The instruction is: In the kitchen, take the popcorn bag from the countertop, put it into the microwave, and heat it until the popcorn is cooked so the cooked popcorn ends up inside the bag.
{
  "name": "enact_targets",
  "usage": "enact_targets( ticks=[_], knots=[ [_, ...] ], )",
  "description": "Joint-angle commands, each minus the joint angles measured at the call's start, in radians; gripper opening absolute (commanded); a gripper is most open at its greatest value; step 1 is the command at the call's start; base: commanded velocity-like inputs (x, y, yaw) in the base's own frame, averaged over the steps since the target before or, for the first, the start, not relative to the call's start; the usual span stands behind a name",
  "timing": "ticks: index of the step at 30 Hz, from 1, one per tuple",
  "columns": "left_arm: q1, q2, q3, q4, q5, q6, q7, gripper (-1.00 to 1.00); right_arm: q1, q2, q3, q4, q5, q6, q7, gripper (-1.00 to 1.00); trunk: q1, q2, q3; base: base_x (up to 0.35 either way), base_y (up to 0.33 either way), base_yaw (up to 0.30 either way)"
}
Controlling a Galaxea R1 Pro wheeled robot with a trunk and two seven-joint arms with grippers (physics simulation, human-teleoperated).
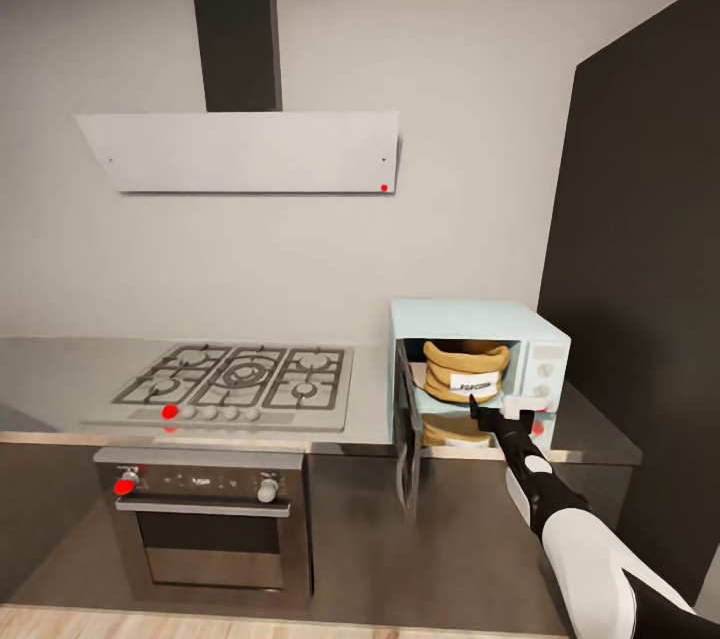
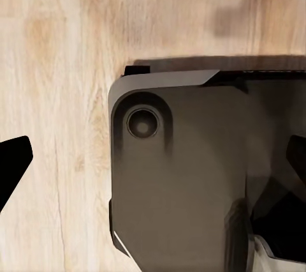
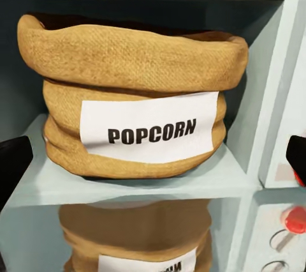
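Countertop [image 1: 60, 369]: one microwave [image 1: 478, 322], one popcorn bag [image 1: 465, 371] inside; right end effector [image 1: 487, 416] spread wide.

The right arm [image 1: 575, 539] consisted of glossy white shell segments joined by black sections. The forearm narrowed into a black wrist, interrupted by one small white panel, and ended in the right pincer [image 1: 482, 412], which was black and slender. In the right wrist view, its fingertips [image 3: 13, 166] appeared as dark, matte wedges. The left pincer's fingertips [image 2: 14, 160] were likewise black wedges. The robot's base [image 2: 185, 176] was dark grey, with rounded corners, a bevelled edge and one recessed circular fitting.
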Motion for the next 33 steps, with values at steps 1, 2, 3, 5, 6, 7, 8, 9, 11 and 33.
enact_targets(
  ticks=[1, 2, 3, 5, 6, 7, 8, 9, 11, 33],
  knots=[
    [-0.001, 0.0, 0.0, 0.0, 0.0, -0.001, 0.001, 1.0, -0.001, 0.001, -0.008, 0.0, 0.002, -0.003, 0.012, 1.0, 0.0, -0.001, -0.002, 0.059, 0.001, 0.0],
    [-0.001, 0.0, 0.0, 0.0, 0.0, -0.001, 0.001, 1.0, -0.001, 0.001, -0.008, 0.0, 0.002, -0.003, 0.014, 1.0, 0.0, -0.001, -0.002, 0.156, 0.0, 0.0],
    [-0.001, 0.0, 0.0, 0.0, 0.0, -0.001, 0.001, 1.0, -0.001, 0.001, -0.008, 0.0, 0.002, -0.003, 0.016, 1.0, 0.0, -0.001, -0.002, 0.246, 0.0, 0.0],
    [-0.001, 0.0, 0.0, 0.0, 0.0, -0.001, 0.001, 1.0, -0.001, 0.001, -0.008, 0.0, 0.002, -0.003, 0.017, 1.0, 0.0, -0.001, -0.002, 0.301, 0.0, 0.0],
    [-0.001, 0.0, 0.001, 0.0, 0.0, -0.001, 0.001, 1.0, -0.001, 0.001, -0.008, 0.0, 0.002, -0.003, 0.018, 1.0, 0.0, -0.001, -0.002, 0.324, 0.0, 0.0],
    [-0.001, 0.0, 0.001, 0.0, 0.0, -0.001, 0.001, 1.0, -0.001, 0.001, -0.008, 0.0, 0.002, -0.003, 0.018, 1.0, 0.0, -0.001, -0.002, 0.325, 0.0, 0.0],
    [-0.001, 0.0, 0.001, 0.0, 0.0, -0.001, 0.001, 1.0, -0.001, 0.001, -0.008, 0.0, 0.002, -0.003, 0.018, 1.0, 0.0, -0.001, -0.002, 0.318, 0.0, 0.0],
    [-0.001, 0.0, 0.001, 0.0, 0.0, -0.001, 0.001, 1.0, -0.001, 0.001, -0.008, 0.0, 0.002, -0.003, 0.018, 1.0, 0.0, -0.001, -0.002, 0.313, 0.0, 0.0],
    [-0.001, 0.0, 0.001, 0.0, 0.0, -0.001, 0.001, 1.0, -0.001, 0.001, -0.008, 0.0, 0.002, -0.003, 0.018, 1.0, 0.0, -0.001, -0.002, 0.31, 0.0, 0.0],
    [-0.001, 0.001, 0.002, 0.0, 0.0, -0.001, 0.001, 1.0, -0.001, 0.001, -0.008, 0.0, 0.002, -0.003, 0.018, 1.0, 0.0, -0.001, -0.002, 0.194, 0.0, 0.0]
  ],
)
